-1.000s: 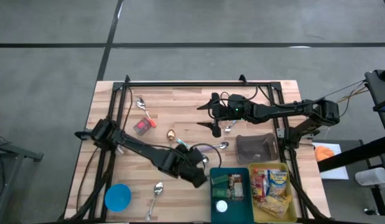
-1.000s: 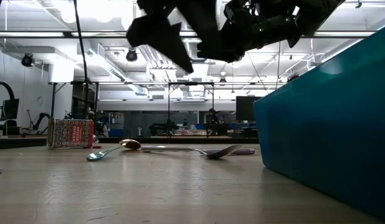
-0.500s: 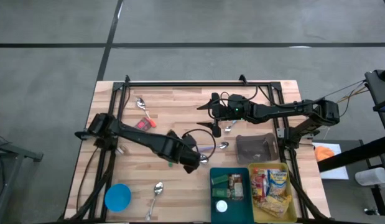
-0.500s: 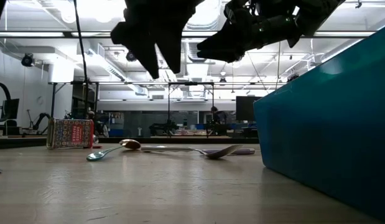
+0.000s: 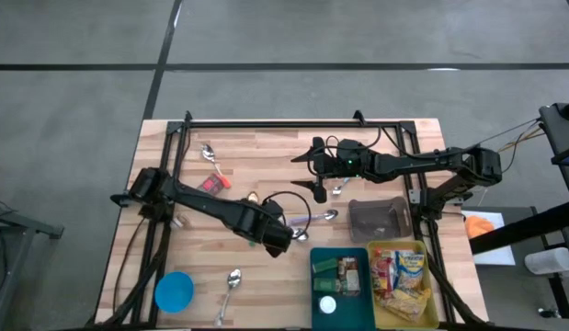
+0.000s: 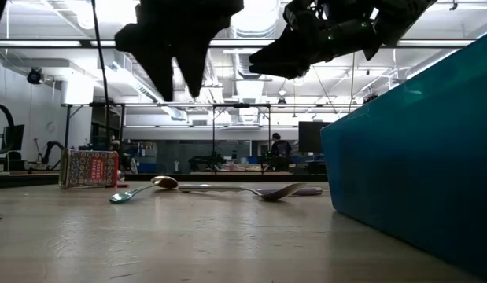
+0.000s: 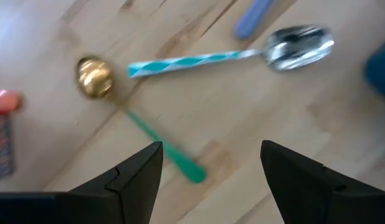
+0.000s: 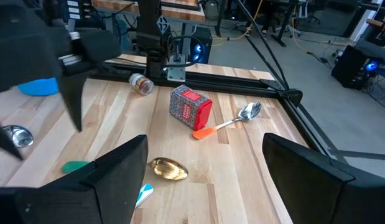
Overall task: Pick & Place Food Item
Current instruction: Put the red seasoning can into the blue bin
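1. The left gripper (image 7: 208, 165) hangs above the table's middle, pointing steeply down, fingers well apart and holding nothing.
2. Right beneath it on the wood lie a gold spoon (image 7: 94, 78) with a green handle and a striped spoon (image 7: 298, 46) with a teal-and-white handle, their handles close together.
3. Just beyond the gold spoon, toward the table's left rear, stands a red box (image 5: 209, 187), with an orange-handled spoon (image 8: 232, 121) touching or just beside it.
4. The right gripper (image 8: 201, 171) is held above the table's rear middle, pointing nearly level, fingers wide apart and empty.
5. A teal bin (image 5: 338, 253) sits at the near edge just right of the left gripper; a yellow bin (image 5: 405, 246) of food packets touches its right side.
6. A grey tray (image 5: 378, 219) lies behind the bins.
7. A blue lid (image 5: 174, 291) and another spoon (image 5: 231, 285) lie at the near left.
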Controlling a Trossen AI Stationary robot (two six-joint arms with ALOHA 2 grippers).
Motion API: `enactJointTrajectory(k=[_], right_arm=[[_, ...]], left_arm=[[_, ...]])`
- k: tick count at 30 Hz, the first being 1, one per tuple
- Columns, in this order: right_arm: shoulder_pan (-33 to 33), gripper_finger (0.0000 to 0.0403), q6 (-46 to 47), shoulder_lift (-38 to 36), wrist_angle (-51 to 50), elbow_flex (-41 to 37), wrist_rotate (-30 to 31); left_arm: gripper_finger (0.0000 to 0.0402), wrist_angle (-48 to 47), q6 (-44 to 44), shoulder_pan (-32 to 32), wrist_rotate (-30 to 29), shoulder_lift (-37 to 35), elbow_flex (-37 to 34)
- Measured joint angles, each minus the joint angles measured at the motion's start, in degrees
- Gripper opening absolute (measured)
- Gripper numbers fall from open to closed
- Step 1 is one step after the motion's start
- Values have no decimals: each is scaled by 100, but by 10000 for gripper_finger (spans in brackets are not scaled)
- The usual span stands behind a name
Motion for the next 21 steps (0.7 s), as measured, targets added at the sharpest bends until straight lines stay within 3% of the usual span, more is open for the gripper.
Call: enactJointTrajectory(k=[9,15,21], right_arm=[[0,315,0,0,-1,0,0],[-1,315,0,0,0,0,0],[-1,315,0,0,0,0,0]], left_arm=[[273,-985,-295,264,0,-24,0],[273,-1922,-971,358,-146,-108,-3],[273,-1860,-1226,435,-327,-733,-604]])
